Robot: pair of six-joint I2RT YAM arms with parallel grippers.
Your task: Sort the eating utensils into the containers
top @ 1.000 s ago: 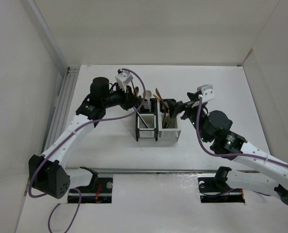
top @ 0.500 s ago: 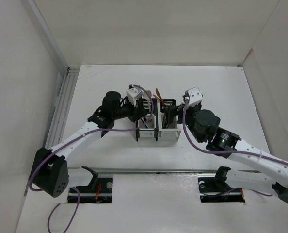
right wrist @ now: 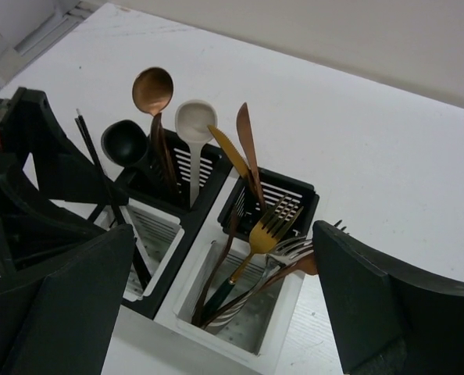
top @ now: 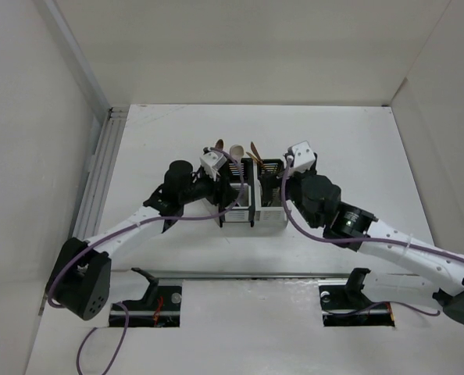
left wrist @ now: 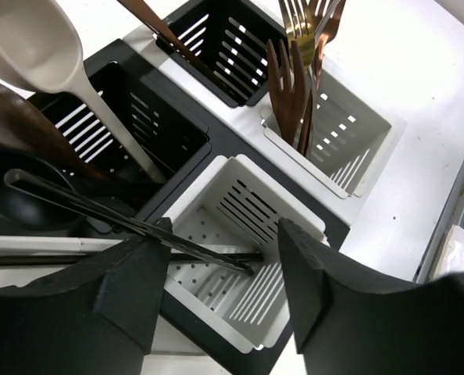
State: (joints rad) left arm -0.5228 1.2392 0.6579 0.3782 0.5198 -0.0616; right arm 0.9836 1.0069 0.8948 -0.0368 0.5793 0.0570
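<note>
Starting at the left, the left gripper (left wrist: 224,234) has moved within a second from beside the block (top: 251,219) to right over it, and its jaws, pressed together before, now stand apart. Between them lie the black chopsticks (left wrist: 99,208), not clamped any more. Their low ends rest on the floor of the near white compartment (left wrist: 263,215) and their upper parts lean back over its rim, one seeming to touch the left finger (left wrist: 130,281). I judge this to be the release, so the chopsticks are delivered, though they lean a lot and could slide out when the arm goes back. Behind them the spoons (left wrist: 29,47) stand in a black compartment (left wrist: 165,125). Further right the forks (left wrist: 290,94) stand in the second white compartment (left wrist: 361,129), and the knives (right wrist: 245,141) in the other black one. At the right, the right gripper (right wrist: 224,230) has also come nearer and hangs over the forks, fingers wide apart, nothing between them. No utensil shows loose on the table (top: 357,141), so the sorting seems almost finished.
</note>
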